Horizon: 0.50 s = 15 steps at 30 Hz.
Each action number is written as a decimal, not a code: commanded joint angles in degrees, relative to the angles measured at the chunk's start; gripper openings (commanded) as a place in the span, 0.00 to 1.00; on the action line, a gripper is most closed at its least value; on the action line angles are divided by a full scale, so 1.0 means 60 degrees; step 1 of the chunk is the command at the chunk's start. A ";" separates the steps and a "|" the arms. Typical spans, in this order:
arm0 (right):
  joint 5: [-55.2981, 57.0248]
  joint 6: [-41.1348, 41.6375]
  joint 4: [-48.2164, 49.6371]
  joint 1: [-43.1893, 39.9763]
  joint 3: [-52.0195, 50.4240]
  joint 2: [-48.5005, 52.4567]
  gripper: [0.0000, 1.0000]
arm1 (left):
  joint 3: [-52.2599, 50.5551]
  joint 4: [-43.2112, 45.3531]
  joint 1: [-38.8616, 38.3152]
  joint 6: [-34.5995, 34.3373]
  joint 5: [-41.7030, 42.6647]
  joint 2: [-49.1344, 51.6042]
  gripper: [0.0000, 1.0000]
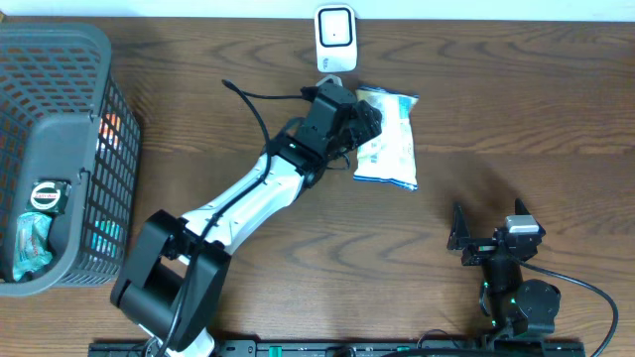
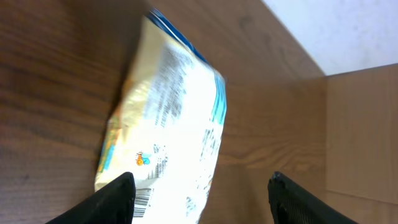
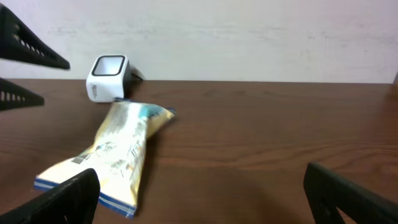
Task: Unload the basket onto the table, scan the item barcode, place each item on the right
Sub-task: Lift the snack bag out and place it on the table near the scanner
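Observation:
The item is a white and yellow snack packet with blue ends [image 1: 389, 144], lying flat on the wooden table just in front of the white barcode scanner [image 1: 335, 35]. My left gripper [image 1: 365, 124] hovers at the packet's left edge, jaws apart and holding nothing. In the left wrist view the packet [image 2: 174, 124] lies under the open left gripper [image 2: 202, 180], and a printed barcode [image 2: 143, 198] shows beside the left finger. My right gripper [image 1: 488, 216] stands open at the front right, well away from the packet [image 3: 118, 155] and from the scanner [image 3: 107, 78].
A dark grey mesh basket [image 1: 60, 59] stands at the left edge with a few packaged goods [image 1: 40, 213] inside. A black cable [image 1: 260, 97] runs along the left arm. A pale wall closes off the back of the table.

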 commanded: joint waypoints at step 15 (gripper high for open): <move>0.0073 -0.0135 -0.0044 0.0055 -0.0015 -0.0025 0.99 | 0.0091 -0.3151 0.1843 0.2841 -0.0098 -0.6167 0.68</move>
